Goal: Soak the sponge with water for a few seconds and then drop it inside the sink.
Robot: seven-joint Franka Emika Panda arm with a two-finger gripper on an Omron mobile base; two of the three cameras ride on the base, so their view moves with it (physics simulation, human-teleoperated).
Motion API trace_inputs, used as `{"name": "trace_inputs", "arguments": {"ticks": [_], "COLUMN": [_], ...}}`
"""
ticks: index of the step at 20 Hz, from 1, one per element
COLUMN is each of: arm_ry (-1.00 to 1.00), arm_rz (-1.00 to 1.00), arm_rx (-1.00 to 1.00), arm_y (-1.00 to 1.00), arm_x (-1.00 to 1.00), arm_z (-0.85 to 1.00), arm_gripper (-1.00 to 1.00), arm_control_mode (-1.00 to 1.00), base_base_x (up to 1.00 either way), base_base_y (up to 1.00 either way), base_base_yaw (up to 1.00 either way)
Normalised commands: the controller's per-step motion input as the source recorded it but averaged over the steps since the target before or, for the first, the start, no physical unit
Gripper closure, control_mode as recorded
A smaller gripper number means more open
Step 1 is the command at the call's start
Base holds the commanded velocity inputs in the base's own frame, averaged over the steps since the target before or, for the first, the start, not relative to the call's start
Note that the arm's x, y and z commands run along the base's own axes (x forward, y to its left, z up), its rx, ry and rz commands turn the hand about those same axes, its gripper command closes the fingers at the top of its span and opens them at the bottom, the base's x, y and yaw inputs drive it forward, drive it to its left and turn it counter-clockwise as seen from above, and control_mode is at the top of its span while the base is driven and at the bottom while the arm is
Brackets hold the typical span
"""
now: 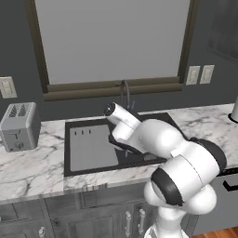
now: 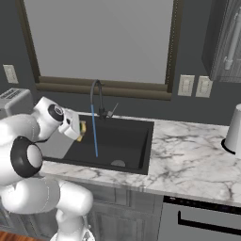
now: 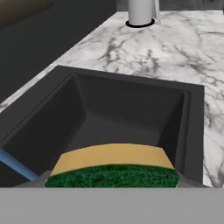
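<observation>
**Ana:** Sponge (image 3: 113, 168), the small rectangular block with the yellow body and green scouring top, sits pinched between the tips of the two-finger gripper (image 2: 78, 130). In the hand view it lies right at the fingertips, above the open basin of the large dark charcoal sink (image 3: 131, 109).

**Ben:** And the water (image 2: 94, 134)? In the right base view that thin blue stream falls from the dark curved gooseneck faucet (image 2: 96, 92) just beside the sponge, not on it, as far as I can tell.

**Ana:** Agreed. In the hand view the stream crosses the lower left corner, off the sponge's edge. That's my worry: if the arm stops short, the sponge gets only spray and never soaks.

**Ben:** Overshooting is the other risk. The hand hangs close to the light grey ribbed drainboard panel (image 1: 93, 148), so a release here might land the sponge on it rather than in the deep part.

**Ana:** Or on the white marble countertop (image 2: 188, 155) if the wrist swings wide. The grip looks shallow too; a wet sponge could slip early.

**Ben:** The silver toaster (image 1: 18, 126) stands well apart, so no trouble there.
</observation>
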Motion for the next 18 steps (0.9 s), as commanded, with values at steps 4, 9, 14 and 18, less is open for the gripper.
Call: {"name": "trace_inputs", "arguments": {"ticks": [4, 9, 14, 18], "arm_ry": [0.0, 0.0, 0.0, 0.0], "arm_rz": [0.0, 0.0, 0.0, 0.0], "arm_rx": [0.0, 0.0, 0.0, 0.0], "arm_y": [0.0, 0.0, 0.0, 0.0], "arm_x": [0.31, 0.24, 0.18, 0.24], "arm_z": [-0.28, -0.19, -0.07, -0.13], "arm_gripper": [1.0, 1.0, 1.0, 1.0], "arm_control_mode": [-1.0, -1.0, -1.0, -1.0], "base_base_x": [0.0, 0.0, 0.0, 0.0], "base_base_y": [0.0, 0.0, 0.0, 0.0], "base_base_yaw": [0.0, 0.0, 0.0, 0.0]}}
